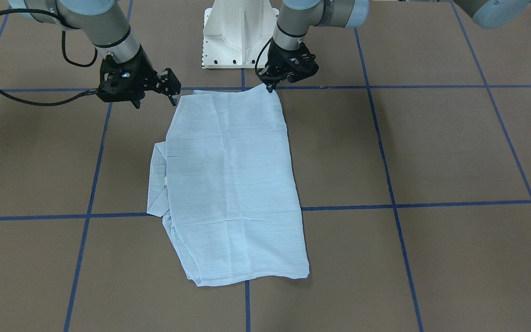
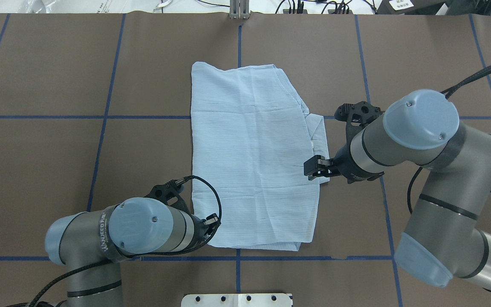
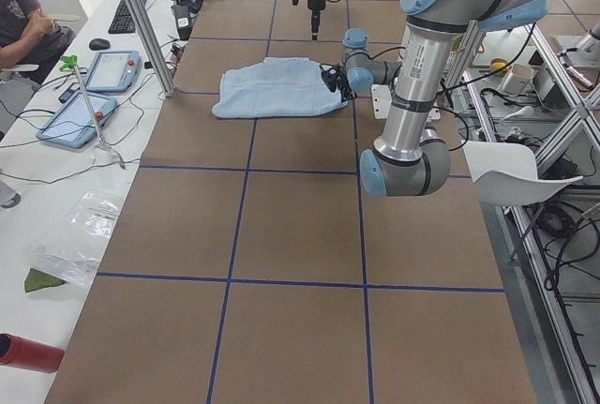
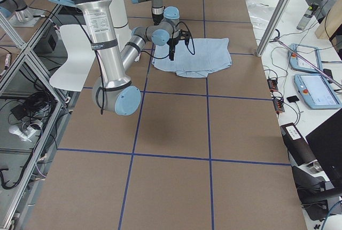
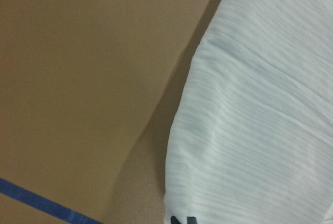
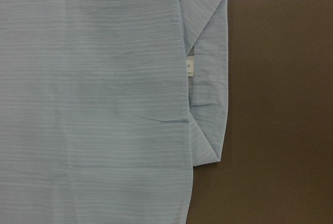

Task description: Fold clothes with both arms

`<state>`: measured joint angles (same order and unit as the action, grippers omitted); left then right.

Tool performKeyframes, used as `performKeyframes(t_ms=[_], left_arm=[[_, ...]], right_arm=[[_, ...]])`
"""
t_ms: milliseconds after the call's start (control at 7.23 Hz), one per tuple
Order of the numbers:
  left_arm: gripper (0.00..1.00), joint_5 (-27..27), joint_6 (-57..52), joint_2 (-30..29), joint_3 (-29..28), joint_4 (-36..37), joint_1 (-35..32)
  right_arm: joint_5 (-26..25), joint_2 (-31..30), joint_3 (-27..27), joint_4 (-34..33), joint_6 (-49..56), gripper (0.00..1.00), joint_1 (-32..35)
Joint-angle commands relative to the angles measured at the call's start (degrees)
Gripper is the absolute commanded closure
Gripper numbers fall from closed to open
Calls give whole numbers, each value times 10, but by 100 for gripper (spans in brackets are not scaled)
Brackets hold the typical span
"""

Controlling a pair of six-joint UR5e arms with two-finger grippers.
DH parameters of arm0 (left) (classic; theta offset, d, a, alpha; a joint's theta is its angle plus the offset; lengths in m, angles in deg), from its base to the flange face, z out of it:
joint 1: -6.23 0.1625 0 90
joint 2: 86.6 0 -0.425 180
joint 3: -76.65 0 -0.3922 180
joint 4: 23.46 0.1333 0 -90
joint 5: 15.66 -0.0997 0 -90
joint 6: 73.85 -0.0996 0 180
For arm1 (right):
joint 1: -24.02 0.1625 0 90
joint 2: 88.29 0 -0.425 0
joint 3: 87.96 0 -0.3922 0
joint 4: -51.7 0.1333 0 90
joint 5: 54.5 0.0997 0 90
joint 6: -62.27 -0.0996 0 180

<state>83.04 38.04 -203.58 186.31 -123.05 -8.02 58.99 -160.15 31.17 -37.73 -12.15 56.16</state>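
The brown counter (image 1: 431, 147) carries the shirt (image 1: 233, 184), folded into a long panel with no sleeves showing. I judge the task well along, with perhaps a halving fold left. The shirt stretches away from both claws. The right claw (image 1: 155, 102) hangs wide open and empty beside one corner. The left claw (image 1: 271, 86) meets the other corner; whether it pinches I cannot tell. Collar (image 6: 210, 78) and label (image 6: 189, 68) peek out on the right claw's side.

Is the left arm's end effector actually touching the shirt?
Touching. The front-facing view shows the left end effector pinching the shirt at its raised corner.
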Motion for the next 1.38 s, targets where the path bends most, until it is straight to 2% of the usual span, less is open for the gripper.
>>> performKeyframes(t_ms=[0, 138, 415, 553, 829, 1244], left_arm=[[100, 0, -2, 1, 0, -1, -6], [100, 0, -2, 0, 0, -1, -8], [100, 0, -2, 0, 0, -1, -8], [100, 0, -2, 0, 0, -1, -8], [100, 0, -2, 0, 0, -1, -9], [100, 0, -2, 0, 0, -1, -11]], right_arm=[[-24, 4, -2, 0, -134, 0, -54], [-47, 7, 0, 0, -190, 0, -78], [-131, 15, -6, -6, -321, 0, -153], [-149, 26, -29, -6, -358, 0, -167], [-157, 45, -64, -7, -376, 0, -189], [-172, 40, -80, -7, -377, 0, -196]])
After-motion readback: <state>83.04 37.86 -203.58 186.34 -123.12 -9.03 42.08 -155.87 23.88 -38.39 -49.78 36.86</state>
